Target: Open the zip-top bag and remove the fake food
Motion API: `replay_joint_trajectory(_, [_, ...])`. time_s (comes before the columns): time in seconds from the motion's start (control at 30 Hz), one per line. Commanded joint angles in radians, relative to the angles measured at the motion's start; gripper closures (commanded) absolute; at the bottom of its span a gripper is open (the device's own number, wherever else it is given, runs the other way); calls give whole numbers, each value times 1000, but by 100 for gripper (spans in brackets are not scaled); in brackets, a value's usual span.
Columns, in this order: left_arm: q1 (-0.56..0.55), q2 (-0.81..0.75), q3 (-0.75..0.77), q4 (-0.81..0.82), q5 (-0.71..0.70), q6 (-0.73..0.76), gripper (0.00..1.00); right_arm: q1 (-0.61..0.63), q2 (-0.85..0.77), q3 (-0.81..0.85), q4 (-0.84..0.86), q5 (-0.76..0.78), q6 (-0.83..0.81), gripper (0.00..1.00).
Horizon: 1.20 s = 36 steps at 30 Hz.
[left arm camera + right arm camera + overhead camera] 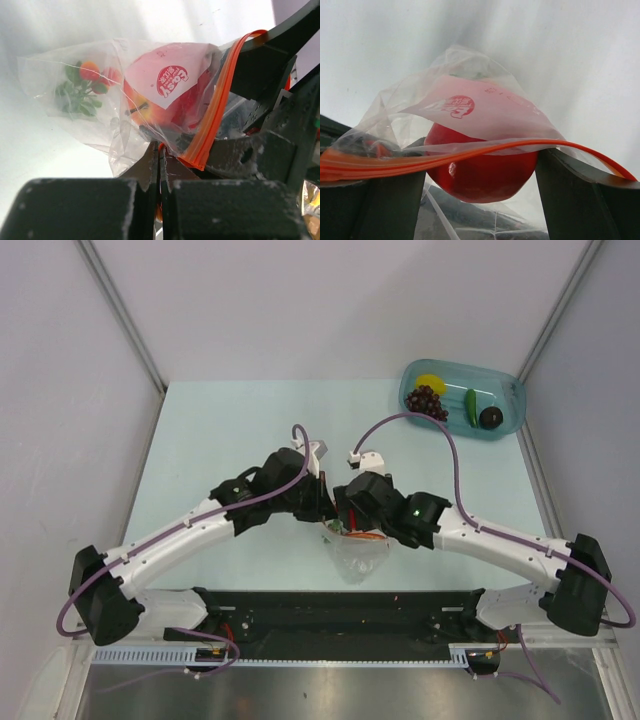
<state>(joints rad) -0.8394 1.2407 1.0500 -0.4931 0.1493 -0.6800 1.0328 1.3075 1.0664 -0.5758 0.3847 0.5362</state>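
Left pincer (159, 152) clenched on bag (55, 75) rim; right pincer (480, 152) grips red fruit (480, 180). Film limp, slippery: I favour stiffer zipper strip (220, 100).

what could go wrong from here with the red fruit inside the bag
1. The left gripper pinches only a thin edge of the zip-top bag beside its orange zipper strip; the film may slip free.
2. The right gripper is closed, the strip stretched across its jaws and the red fruit held between them; its grip could trap plastic with the fruit.
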Motion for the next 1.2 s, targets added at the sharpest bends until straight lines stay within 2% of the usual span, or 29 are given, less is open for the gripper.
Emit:
replay_joint_trajectory(0.0, [10, -6, 81, 177, -22, -12, 100, 72, -83, 50, 103, -57, -132, 100])
replay_joint_trajectory(0.1, [11, -27, 82, 197, -24, 2, 100, 70, -103, 44, 74, -26, -171, 100])
replay_joint_trajectory(0.2, [17, -46, 91, 209, -25, 42, 100, 69, -132, 24, 91, -64, -193, 100])
replay_joint_trajectory(0.43, [77, -96, 102, 220, -57, 60, 100, 59, -163, -57, 168, -312, -179, 100])
replay_joint_trajectory(0.63, [89, -115, 114, 257, -22, 100, 100, 15, -148, -77, 136, -413, -32, 100])
replay_joint_trajectory(0.83, [73, -93, 48, 294, 18, 37, 100, -84, -175, -72, 168, -500, 123, 100])
replay_joint_trajectory(0.97, [63, -90, 18, 260, -5, 28, 100, -154, -195, -65, 191, -553, 133, 100])
replay_joint_trajectory(1.17, [80, -81, 13, 212, -74, 56, 100, -208, -292, -51, 108, -567, 116, 100])
